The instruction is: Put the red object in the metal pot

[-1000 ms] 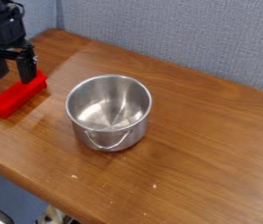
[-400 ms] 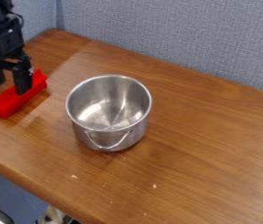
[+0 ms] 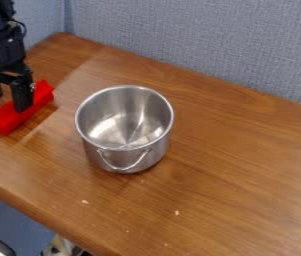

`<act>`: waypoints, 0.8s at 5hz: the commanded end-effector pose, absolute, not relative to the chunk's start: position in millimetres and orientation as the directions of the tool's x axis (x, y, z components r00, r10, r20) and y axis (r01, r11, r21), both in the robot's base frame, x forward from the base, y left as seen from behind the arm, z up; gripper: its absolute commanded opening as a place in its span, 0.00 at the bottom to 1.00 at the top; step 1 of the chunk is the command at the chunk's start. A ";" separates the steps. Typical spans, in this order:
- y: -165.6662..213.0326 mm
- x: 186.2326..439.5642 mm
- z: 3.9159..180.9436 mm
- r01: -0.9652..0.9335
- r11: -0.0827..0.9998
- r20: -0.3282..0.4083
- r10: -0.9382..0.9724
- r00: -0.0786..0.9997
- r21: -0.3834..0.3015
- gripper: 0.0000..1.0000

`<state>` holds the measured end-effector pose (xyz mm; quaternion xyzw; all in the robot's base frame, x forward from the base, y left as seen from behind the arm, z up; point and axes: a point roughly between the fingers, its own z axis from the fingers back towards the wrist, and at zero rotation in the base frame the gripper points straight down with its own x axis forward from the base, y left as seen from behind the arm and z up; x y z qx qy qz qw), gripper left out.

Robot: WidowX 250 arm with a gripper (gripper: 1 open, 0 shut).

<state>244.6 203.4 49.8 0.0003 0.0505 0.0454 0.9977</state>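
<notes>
– So, what's different from a second ago?

– Mostly height. The gripper (image 3: 7, 93) has come down by the middle of the red object (image 3: 21, 108), which lies flat near the left edge of the table (image 3: 233, 170). Its fingers (image 3: 23, 97) are spread wide, one on each side of the block, and they have hold of nothing yet.

– Has the block shifted?

– No, it lies where it was, well left of the metal pot (image 3: 126, 127), which stands upright and empty in the middle.

– Meaning what for the task?

– My guess is that the approach is nearly over: closing on the block comes next, then lifting it across to the pot. The gripper sits near the middle, though the block might still tilt once lifted.
</notes>
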 end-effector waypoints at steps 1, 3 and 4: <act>205.1 249.9 69.6 -0.071 0.996 -0.050 0.074 0.996 0.057 1.00; 203.5 250.3 65.2 -0.057 0.997 -0.070 0.061 0.996 0.056 1.00; 202.6 250.0 62.3 -0.049 0.997 -0.082 0.053 0.995 0.056 1.00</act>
